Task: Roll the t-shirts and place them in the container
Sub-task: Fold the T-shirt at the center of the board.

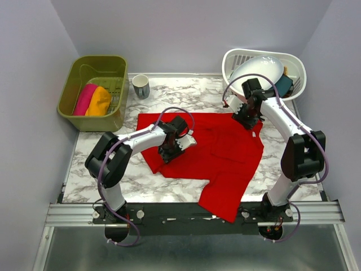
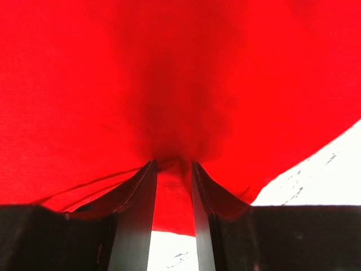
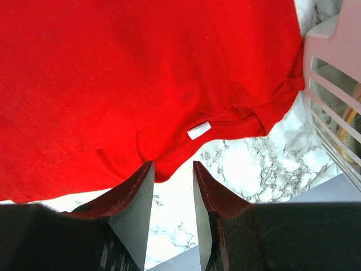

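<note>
Where the marbled white-and-grey worktop (image 1: 186, 96) meets plain pale walls (image 1: 186, 34), a green bin (image 1: 72, 113) at the far-left corner holds a rolled pink t-shirt (image 1: 84, 99) and an orange t-shirt (image 1: 99, 101). The red t-shirt (image 1: 225, 158) lies spread mid-worktop, one end draped over the near edge. The left gripper (image 2: 172, 165) is closing on a fold near its left side. The right gripper (image 3: 172, 165) sits at its far-right edge, fingers apart over bare marble, hem at their tips; whether they nip it I cannot tell. A small white tag (image 3: 198, 130) there carries no writing that can be read.
</note>
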Motion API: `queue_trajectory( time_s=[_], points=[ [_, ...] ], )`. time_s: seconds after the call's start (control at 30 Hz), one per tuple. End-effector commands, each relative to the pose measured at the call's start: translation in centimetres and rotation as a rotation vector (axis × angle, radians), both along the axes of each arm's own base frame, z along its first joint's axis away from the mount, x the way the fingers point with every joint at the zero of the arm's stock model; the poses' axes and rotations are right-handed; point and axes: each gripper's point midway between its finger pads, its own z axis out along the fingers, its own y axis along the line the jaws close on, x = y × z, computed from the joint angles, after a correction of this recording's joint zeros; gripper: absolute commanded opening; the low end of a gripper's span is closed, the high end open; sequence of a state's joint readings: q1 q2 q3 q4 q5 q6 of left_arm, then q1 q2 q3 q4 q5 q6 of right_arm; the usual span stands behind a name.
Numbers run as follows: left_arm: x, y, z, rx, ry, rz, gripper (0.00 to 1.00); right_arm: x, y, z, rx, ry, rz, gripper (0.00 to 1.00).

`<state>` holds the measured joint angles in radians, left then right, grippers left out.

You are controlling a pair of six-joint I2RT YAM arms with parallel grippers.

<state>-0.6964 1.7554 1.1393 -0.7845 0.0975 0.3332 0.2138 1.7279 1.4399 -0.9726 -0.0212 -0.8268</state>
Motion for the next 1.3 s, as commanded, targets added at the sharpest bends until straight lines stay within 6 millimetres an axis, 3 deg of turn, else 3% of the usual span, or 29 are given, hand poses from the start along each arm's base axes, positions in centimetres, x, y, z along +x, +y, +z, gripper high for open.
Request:
queue_trajectory(
  time_s=[0.0,0.27,0.67,0.87,0.93,1.03,1.07,1.13,1.23,1.27],
  points=[
    [-0.3,1.1,-1.2,0.062,-0.023,0.046,0.4,0.3,0.4,0.5,0.029,0.007,-0.005,0.42],
    [0.1,0.9,-1.0,0.058,-0.041,0.053,0.33,-0.2,0.5,0.3,0.033,0.014,-0.009,0.42],
    [0.1,1.3,1.8,0.042,-0.075,0.047,0.24,-0.5,0.6,-0.1,0.047,0.024,-0.018,0.42],
    [-0.5,2.0,1.6,0.05,-0.065,0.052,0.12,-0.4,0.8,0.0,0.056,0.028,-0.023,0.42],
    [-0.4,2.8,1.8,0.064,-0.074,0.064,0.03,-0.5,0.8,0.3,0.06,0.024,-0.011,0.42],
    [0.0,5.5,2.7,0.069,-0.087,0.16,0.0,-1.6,2.0,1.7,0.128,0.006,0.07,0.41],
    [0.0,6.4,2.7,0.073,-0.08,0.195,0.0,-2.9,3.0,1.4,0.192,0.03,0.118,0.41],
    [-0.7,8.9,2.9,0.086,-0.051,0.252,0.0,-4.7,4.0,3.0,0.246,-0.022,0.241,0.42],
    [-1.8,11.1,3.0,0.117,-0.056,0.263,0.0,-8.1,5.8,2.4,0.305,-0.002,0.396,0.43],
    [-1.8,11.7,3.1,0.121,-0.069,0.276,0.0,-9.5,7.1,3.1,0.319,-0.016,0.473,0.43]
  ],
)
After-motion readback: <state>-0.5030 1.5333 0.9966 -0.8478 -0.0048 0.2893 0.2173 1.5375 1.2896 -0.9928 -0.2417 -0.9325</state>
